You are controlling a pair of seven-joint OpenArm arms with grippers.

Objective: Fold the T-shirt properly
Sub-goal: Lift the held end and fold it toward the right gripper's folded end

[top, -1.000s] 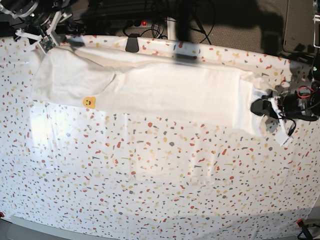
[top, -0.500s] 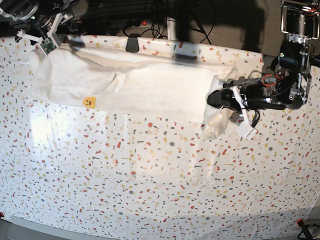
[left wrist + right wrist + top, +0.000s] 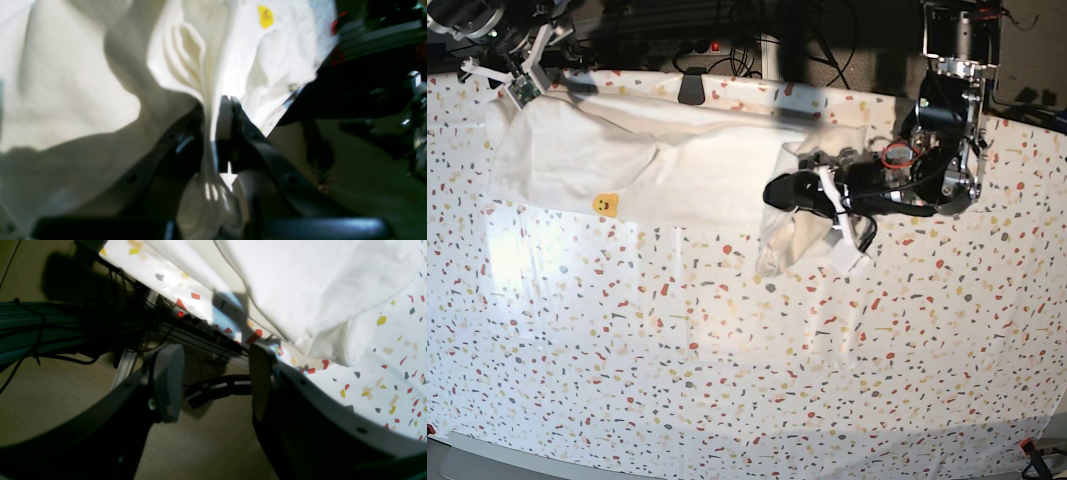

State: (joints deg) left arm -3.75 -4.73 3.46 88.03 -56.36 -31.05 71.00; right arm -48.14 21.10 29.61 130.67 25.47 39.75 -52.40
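Left claw carrying the shirt end over, right one idle

The T-shirt (image 3: 677,165) lies across the frame's upper left and centre; the left gripper (image 3: 789,190) is pinched tight on its bunched edge, while the right gripper (image 3: 213,386) gapes empty off-table. Soft, light, floppy stuff, so probably best grabbed by hems or corners.

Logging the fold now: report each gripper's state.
Left gripper: shut on the T-shirt.
Right gripper: open, holding nothing, beyond the table edge.
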